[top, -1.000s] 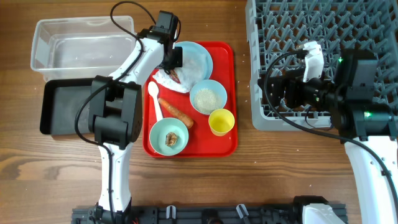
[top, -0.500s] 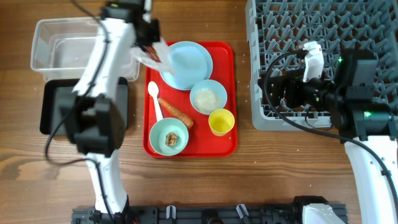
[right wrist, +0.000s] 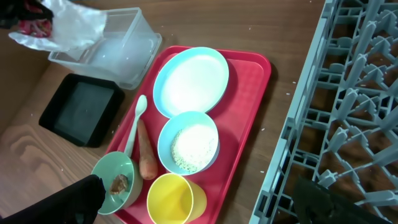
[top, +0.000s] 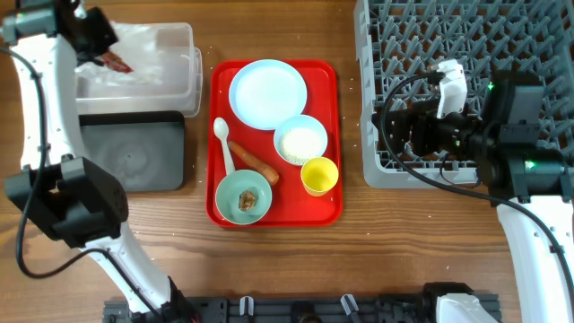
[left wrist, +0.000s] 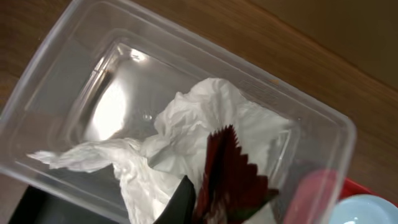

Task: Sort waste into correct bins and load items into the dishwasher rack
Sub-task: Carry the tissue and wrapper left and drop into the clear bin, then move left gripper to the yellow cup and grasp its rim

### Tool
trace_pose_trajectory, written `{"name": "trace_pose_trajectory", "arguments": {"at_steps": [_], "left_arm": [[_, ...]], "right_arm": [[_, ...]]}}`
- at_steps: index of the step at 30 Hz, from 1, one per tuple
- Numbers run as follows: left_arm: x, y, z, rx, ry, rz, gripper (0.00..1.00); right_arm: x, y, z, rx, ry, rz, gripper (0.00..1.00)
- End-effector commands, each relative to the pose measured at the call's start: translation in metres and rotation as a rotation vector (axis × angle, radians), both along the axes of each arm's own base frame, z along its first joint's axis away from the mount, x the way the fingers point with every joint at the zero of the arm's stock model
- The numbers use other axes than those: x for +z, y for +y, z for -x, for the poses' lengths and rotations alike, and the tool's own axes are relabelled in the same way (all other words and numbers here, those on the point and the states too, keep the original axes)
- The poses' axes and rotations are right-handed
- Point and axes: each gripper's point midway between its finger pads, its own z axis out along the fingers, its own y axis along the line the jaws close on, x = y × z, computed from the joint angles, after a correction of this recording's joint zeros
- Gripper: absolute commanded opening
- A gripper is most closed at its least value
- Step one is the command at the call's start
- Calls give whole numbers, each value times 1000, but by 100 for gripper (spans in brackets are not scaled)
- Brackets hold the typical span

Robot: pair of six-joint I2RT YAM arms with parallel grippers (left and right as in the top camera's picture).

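My left gripper is shut on the red snack wrapper and the crumpled white napkin, holding them over the clear tub. In the left wrist view the wrapper and napkin hang inside the tub's outline. On the red serving tray sit the pale-blue plate, a pale-blue bowl of rice, the yellow cup, a teal bowl with a brown lump, the carrot and the spoon. My right gripper is open and empty at the rack's left edge.
The black tray lies just in front of the clear tub, touching it. The red tray sits between the bins and the grey rack. The right arm's cables lie over the rack's front left part.
My left gripper lifted the wrapper and napkin off the plate and carried them left to over the clear tub. The plate is now bare. The right arm has not moved.
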Motion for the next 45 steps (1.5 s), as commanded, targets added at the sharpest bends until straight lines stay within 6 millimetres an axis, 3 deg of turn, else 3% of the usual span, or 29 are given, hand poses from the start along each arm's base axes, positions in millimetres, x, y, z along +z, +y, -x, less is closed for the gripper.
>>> {"name": "trace_pose_trajectory", "arguments": {"at_steps": [1, 2, 3, 4, 5, 6, 7, 10, 14, 18, 22, 27, 29, 33, 40, 45], "left_arm": [[-42, 6, -12, 12, 53, 35, 4], [-49, 6, -15, 12, 54, 35, 10], [-54, 7, -19, 11, 52, 35, 29], [-57, 7, -21, 10, 49, 34, 60], [-58, 7, -23, 9, 45, 33, 80], [-57, 7, -24, 9, 40, 32, 95], [-56, 8, -26, 9, 34, 30, 100], [-49, 9, -28, 10, 12, 24, 100], [-22, 4, -26, -3, -28, 35, 100], [16, -23, -17, -70, -79, 89, 100], [31, -57, 3, -123, -36, 101, 95], [8, -124, 43, -236, 168, 146, 93], [-5, -154, 58, -295, 250, 152, 100], [-23, -209, 78, -416, 330, 147, 100], [-47, -262, 105, -564, 416, 119, 99], [-83, -287, 137, -658, 524, 95, 96]], "right_arm": [[7, -1, -4, -6, -18, 4, 100], [7, -1, -4, -6, -17, 4, 100], [7, -1, -4, -6, -18, 4, 100], [7, -1, -4, -6, -17, 4, 100], [7, -1, -4, -6, -17, 4, 100], [7, -1, -4, -6, -17, 4, 100], [7, -1, -4, -6, -17, 4, 100], [7, -1, -4, -6, -17, 4, 100], [7, -1, -4, -6, -17, 4, 100], [7, -1, -4, -6, -17, 4, 100], [7, -1, -4, -6, -17, 4, 100], [6, -1, -4, -6, -16, 4, 100], [5, -1, -5, -6, -11, 4, 100], [0, -1, -7, -6, 6, 4, 100], [-10, -1, -11, -6, 40, 3, 100], [-16, -1, -12, -5, 62, 3, 100]]}}
